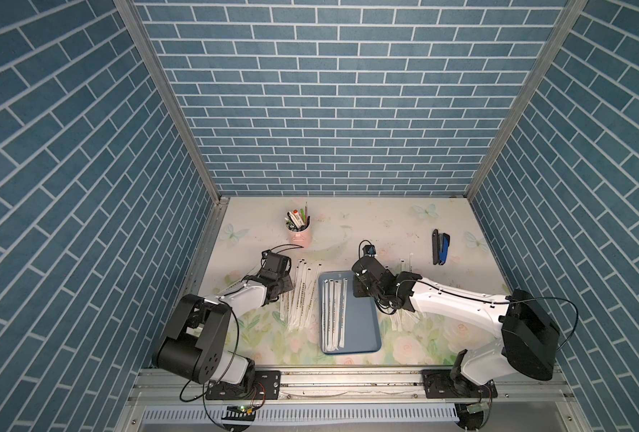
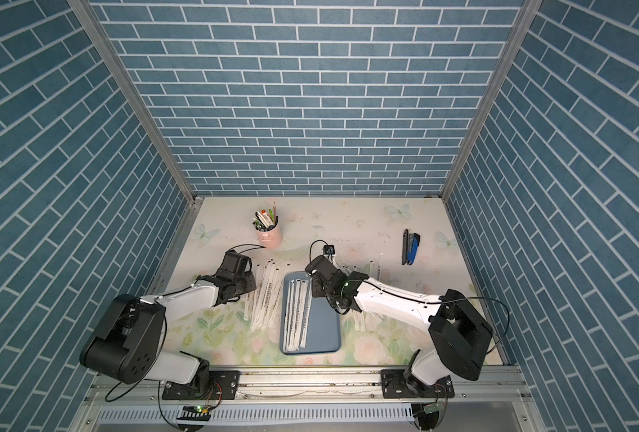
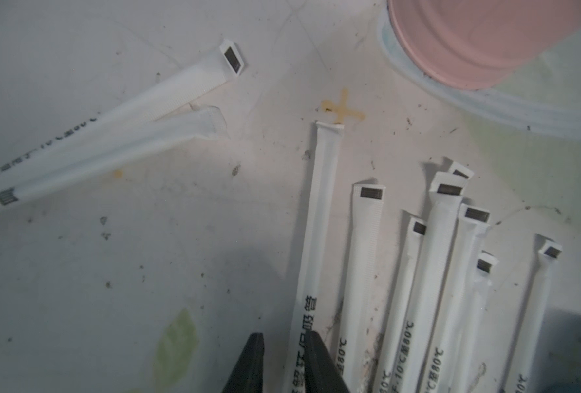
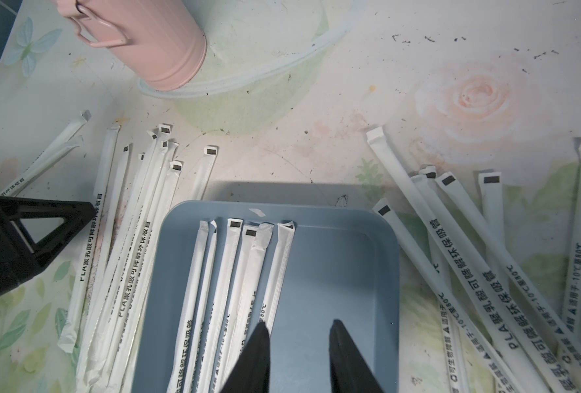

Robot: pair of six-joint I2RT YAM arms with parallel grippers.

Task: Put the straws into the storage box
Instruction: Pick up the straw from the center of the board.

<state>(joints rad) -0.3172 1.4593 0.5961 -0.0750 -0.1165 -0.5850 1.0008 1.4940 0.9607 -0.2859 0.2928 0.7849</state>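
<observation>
Right wrist view: right gripper (image 4: 299,326), jaws apart and empty, above storage box (image 4: 343,272) at lower centre of frame. Six straws (image 4: 234,272) lie in box's left half, more on table (image 4: 316,119) either side. Left wrist view: left gripper (image 3: 284,335), jaws narrowly apart, loose straw (image 3: 316,221) running between them at bottom centre.

Top views look down from high; close wrist views share the straws (image 3: 362,255).
</observation>
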